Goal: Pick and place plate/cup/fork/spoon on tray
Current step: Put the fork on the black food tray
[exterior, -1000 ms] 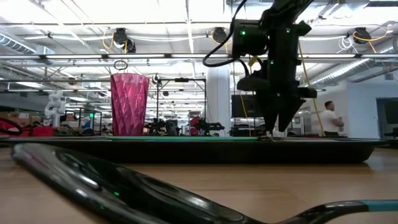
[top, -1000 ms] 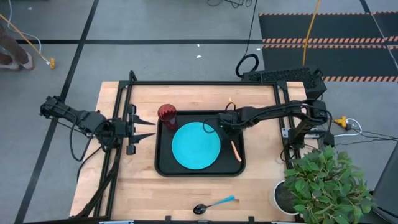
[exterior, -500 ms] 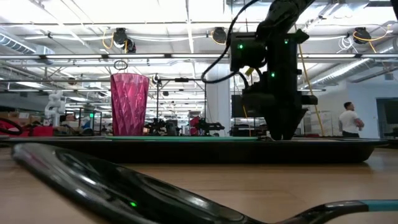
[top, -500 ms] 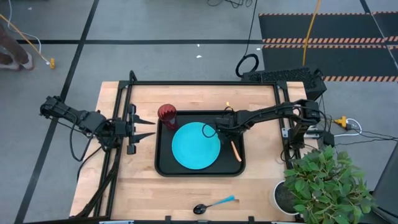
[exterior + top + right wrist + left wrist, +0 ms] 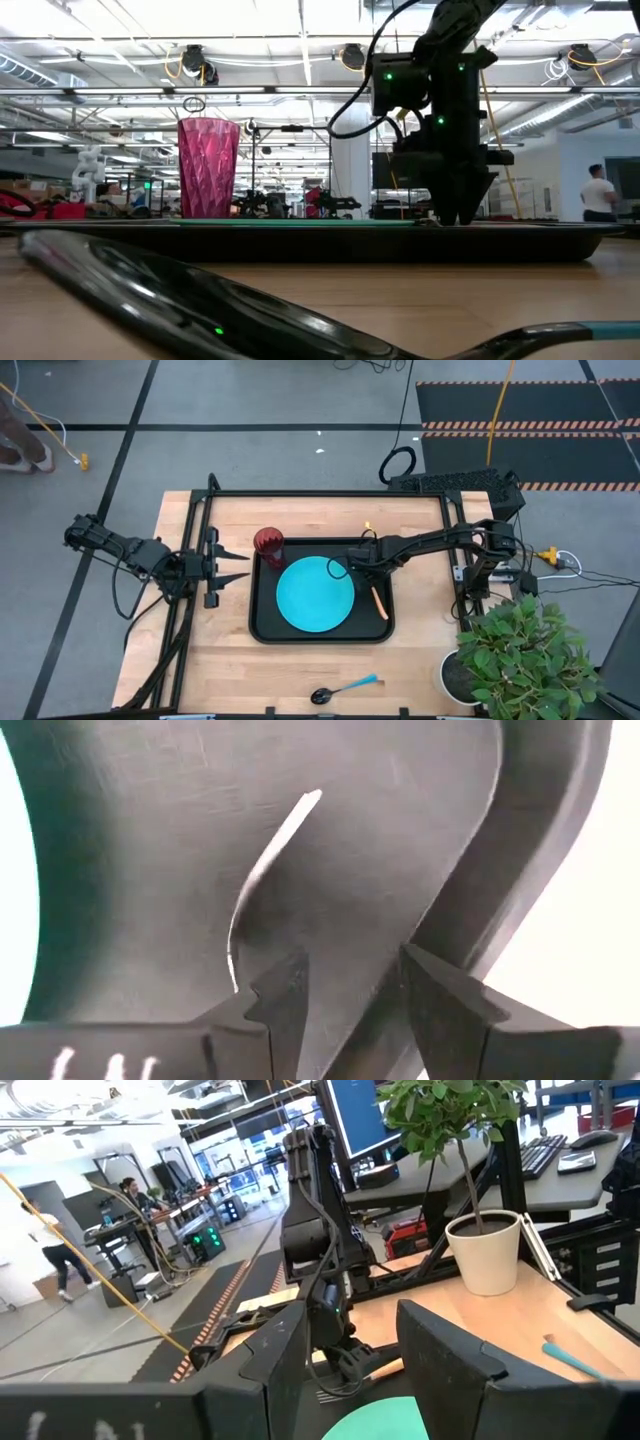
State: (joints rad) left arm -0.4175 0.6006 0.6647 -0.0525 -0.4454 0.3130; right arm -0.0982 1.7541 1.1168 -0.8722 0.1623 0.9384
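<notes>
Orange-handled fork (image 5: 379, 601) lies in the black rectangular tray (image 5: 262, 625), unmoved, just below the right gripper's (image 5: 357, 567) spread fingers, which have barely shifted.

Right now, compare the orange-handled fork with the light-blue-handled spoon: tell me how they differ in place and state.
The orange-handled fork lies inside the black rectangular tray, beside the round cyan plate; the light-blue-handled spoon lies on the bare wooden table near its front edge. The right end effector is over the tray by the fork; nothing is near the spoon. Both lie flat, ungripped.

Right pincer (image 5: 357, 567) open, low
</notes>
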